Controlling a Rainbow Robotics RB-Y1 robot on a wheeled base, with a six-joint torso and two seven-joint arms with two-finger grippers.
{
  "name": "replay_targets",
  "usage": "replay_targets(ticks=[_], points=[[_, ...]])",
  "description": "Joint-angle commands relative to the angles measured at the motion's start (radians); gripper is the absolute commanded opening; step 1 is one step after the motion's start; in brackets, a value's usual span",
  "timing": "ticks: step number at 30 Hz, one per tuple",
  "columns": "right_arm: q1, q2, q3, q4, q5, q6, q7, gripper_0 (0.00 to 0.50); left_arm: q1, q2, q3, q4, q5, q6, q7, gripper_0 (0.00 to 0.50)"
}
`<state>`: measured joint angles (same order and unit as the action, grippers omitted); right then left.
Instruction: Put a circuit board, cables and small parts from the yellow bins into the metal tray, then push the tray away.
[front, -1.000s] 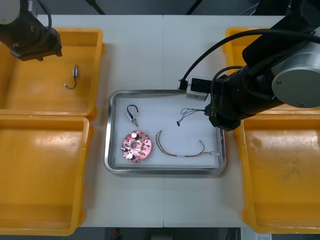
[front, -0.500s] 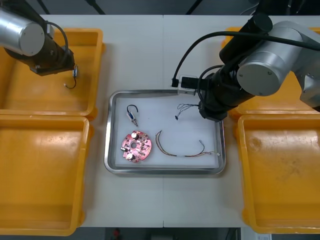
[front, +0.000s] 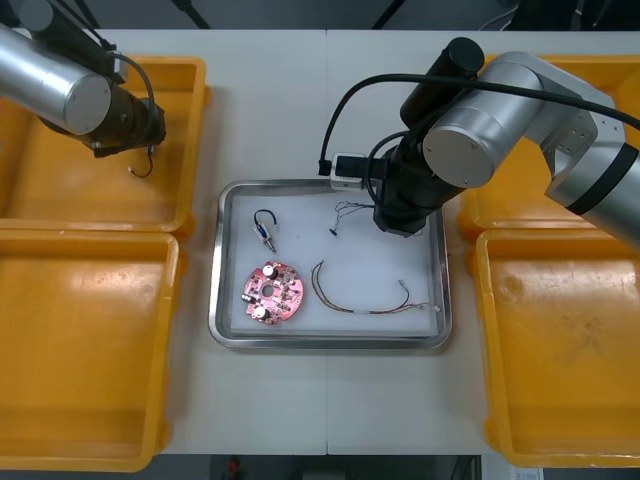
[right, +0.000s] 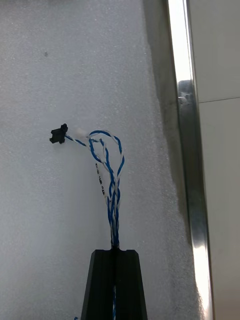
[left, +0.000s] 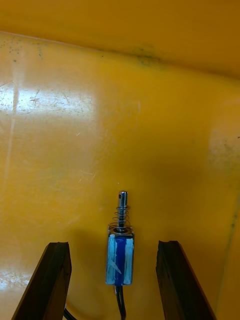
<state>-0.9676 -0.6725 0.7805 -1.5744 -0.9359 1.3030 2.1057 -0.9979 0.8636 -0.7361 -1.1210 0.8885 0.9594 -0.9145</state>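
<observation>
- Looking from the front: blue and white cable (front: 350, 212) at the far right of the metal tray (front: 330, 343), open floor beside.
- Right wrist: my right gripper (right: 115, 252) clenched on the cable, tray rim just beside.
- Left wrist: left gripper (left: 114, 245) released astride a small metal part (left: 120, 257), in a yellow bin (left: 125, 100) left of the tray.

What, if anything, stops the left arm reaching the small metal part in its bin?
Probably nothing, so likely yes: the left pincer is open and straddles the small metal part, which lies on the bare floor of the yellow bin.
</observation>
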Motion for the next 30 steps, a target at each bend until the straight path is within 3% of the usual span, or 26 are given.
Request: replay_targets(ticks=[1, 2, 4, 6, 7, 9, 12, 14, 17, 19, 21, 22, 30], points=[[-0.045, 0.016, 0.026, -0.007, 0.003, -0.011, 0.03, 0.0, -0.048, -0.018, -0.008, 0.017, -0.019, -0.014, -0.027, 0.5], [-0.045, 0.014, 0.026, -0.007, 0.003, -0.011, 0.028, 0.0, -0.047, -0.021, -0.009, 0.017, -0.022, -0.014, -0.03, 0.5], [-0.045, 0.016, 0.026, -0.007, 0.0, -0.011, 0.028, 0.053, -0.047, -0.025, -0.022, 0.017, -0.029, -0.019, -0.029, 0.5], [-0.045, 0.016, 0.026, -0.007, -0.004, -0.011, 0.024, 0.194, -0.047, -0.029, -0.048, 0.02, -0.034, -0.047, -0.024, 0.5], [-0.045, 0.014, 0.026, -0.007, -0.004, -0.011, 0.022, 0.232, -0.047, -0.029, -0.055, 0.021, -0.034, -0.053, -0.023, 0.5], [-0.043, 0.011, 0.026, -0.007, -0.011, -0.011, 0.016, 0.377, -0.047, -0.031, -0.077, 0.026, -0.034, -0.077, -0.02, 0.5], [-0.045, 0.002, 0.025, -0.007, -0.029, -0.011, 0.008, 0.492, -0.047, -0.031, -0.08, 0.029, -0.037, -0.083, -0.017, 0.5], [-0.045, -0.007, 0.023, -0.007, -0.044, -0.01, 0.005, 0.5, -0.047, -0.031, -0.08, 0.03, -0.037, -0.083, -0.021, 0.5], [-0.045, -0.015, -0.004, -0.018, -0.058, 0.03, 0.004, 0.5, -0.047, -0.031, -0.083, 0.033, -0.042, -0.083, -0.023, 0.377], [-0.045, -0.016, -0.047, -0.044, -0.052, 0.102, 0.0, 0.5, -0.047, -0.032, -0.083, 0.036, -0.04, -0.085, -0.024, 0.134], [-0.045, -0.016, -0.079, -0.067, -0.046, 0.159, -0.003, 0.5, -0.047, -0.034, -0.083, 0.038, -0.04, -0.083, -0.026, 0.03], [-0.045, -0.016, -0.099, -0.079, -0.046, 0.191, -0.007, 0.5, -0.047, -0.034, -0.083, 0.04, -0.042, -0.083, -0.026, 0.0], [-0.02, -0.016, -0.239, -0.159, -0.046, 0.38, -0.121, 0.5, -0.047, -0.034, -0.083, 0.04, -0.048, -0.083, -0.034, 0.0]])
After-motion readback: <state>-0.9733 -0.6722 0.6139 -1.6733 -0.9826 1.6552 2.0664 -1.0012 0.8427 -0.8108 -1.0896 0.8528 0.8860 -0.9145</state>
